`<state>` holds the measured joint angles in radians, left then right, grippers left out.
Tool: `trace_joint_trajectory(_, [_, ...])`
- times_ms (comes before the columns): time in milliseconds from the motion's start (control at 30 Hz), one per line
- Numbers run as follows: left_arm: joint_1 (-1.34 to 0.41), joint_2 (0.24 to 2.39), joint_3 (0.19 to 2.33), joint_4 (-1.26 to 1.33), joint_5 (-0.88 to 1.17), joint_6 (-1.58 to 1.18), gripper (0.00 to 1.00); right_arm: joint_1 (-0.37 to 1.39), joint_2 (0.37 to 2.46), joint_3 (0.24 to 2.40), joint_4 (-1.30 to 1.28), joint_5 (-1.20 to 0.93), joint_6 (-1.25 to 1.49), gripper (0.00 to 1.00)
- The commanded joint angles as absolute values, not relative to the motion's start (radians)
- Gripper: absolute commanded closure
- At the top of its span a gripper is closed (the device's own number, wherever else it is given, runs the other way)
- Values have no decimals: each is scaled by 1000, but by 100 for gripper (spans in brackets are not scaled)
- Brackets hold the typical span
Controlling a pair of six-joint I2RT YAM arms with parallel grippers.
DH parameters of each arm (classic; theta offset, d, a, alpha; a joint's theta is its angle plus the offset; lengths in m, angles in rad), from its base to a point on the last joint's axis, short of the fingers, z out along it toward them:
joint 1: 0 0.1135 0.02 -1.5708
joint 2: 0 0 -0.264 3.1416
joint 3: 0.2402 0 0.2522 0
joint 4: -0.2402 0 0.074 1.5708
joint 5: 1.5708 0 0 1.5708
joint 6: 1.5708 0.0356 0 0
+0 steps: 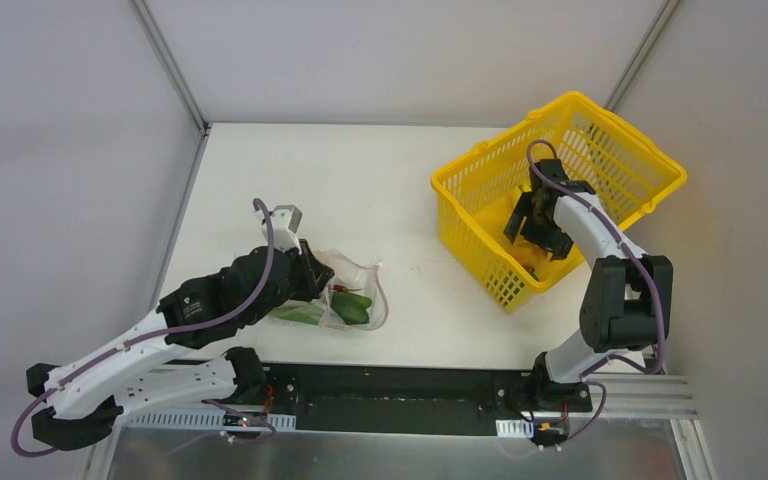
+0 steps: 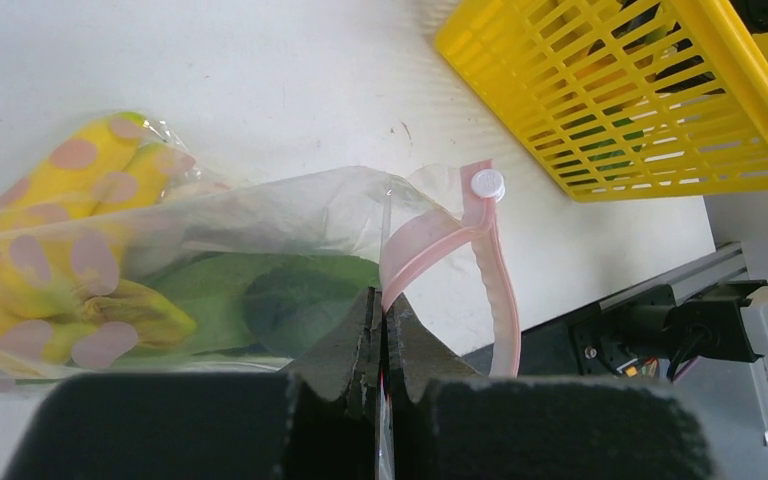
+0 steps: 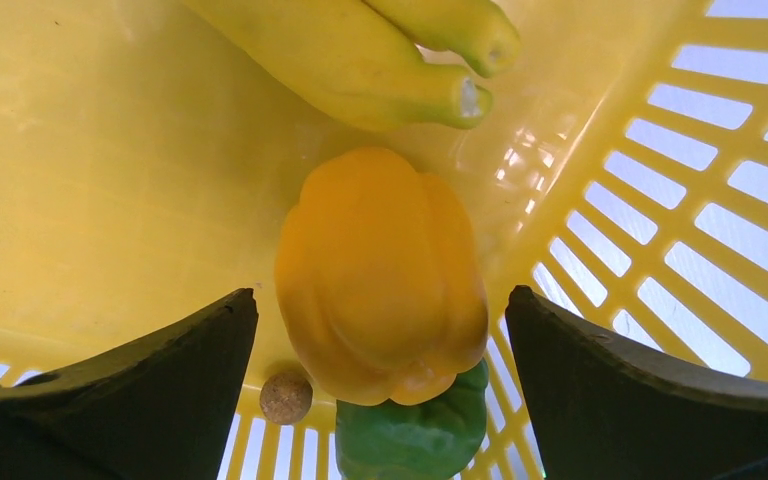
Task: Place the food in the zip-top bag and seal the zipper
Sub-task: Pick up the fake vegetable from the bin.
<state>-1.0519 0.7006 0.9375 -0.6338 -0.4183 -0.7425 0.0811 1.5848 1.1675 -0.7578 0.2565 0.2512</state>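
The clear zip-top bag (image 1: 357,290) lies on the table in front of the left arm. In the left wrist view the bag (image 2: 290,210) holds a yellow banana bunch (image 2: 60,270) and green food (image 2: 280,300). My left gripper (image 2: 382,305) is shut on the bag's mouth edge, where the pink zipper (image 2: 495,290) loops out to a white slider (image 2: 487,184). My right gripper (image 3: 382,294) is down inside the yellow basket (image 1: 560,105) and stands open. An orange pepper (image 3: 380,270) sits between its fingers, apart from both. Beside it lie a banana bunch (image 3: 360,60) and a green bell pepper (image 3: 415,435).
The mesh basket (image 2: 580,120) stands on the right half of the table, its walls close around my right gripper (image 1: 535,235). A small brown ball (image 3: 285,397) rests on the basket floor. White walls enclose the table on the back and both sides.
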Motion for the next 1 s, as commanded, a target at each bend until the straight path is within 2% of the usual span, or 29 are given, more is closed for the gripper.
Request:
trace_joint_trajectory(0, [-1040,712,980,-624,-397,-721,98,90,1577,1173,-752,264,264,4])
trace_joint_trajectory(233, [-1039,690,965,-626,-408,-734,98,92,1593,1167,-721,241,266,30])
trace_joint_trajectory(400, [-1039,686,963,-626,-413,-739,98,95,1540,1176,-717,159,260,39])
trace_joint_trajectory(633, [-1040,708,964,-611,-396,-743,98,97,1453,1184,-694,-26,255,44])
trace_joint_trajectory(967, [-1041,705,961,-611,-395,-750,98,98,1321,1171,-598,-147,287,44])
